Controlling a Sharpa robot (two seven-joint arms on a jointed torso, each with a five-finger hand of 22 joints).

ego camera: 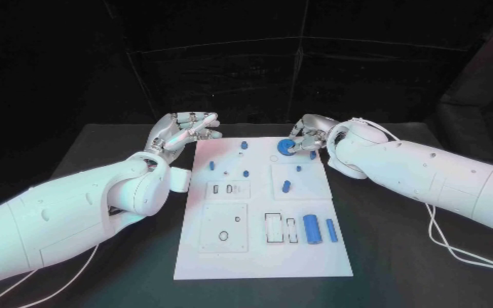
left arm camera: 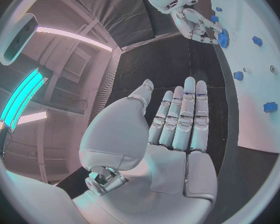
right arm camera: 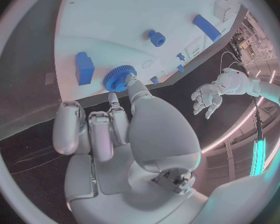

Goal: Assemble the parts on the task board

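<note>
Blue gear (ego camera: 285,147) sits at the far end of the task board (ego camera: 262,265), right at the fingertips of the right hand (ego camera: 311,137), whose thumb reaches onto its toothed rim while the other fingers curl in beside it; whether it is truly pinched or only touched I cannot tell. Such a light hold at the edge could let the gear tilt, slip, or skid off the board's far edge onto the tabletop (ego camera: 411,258). The left hand (ego camera: 185,131) hovers spread and empty, off the board's far left corner, well apart from the gear.
</note>
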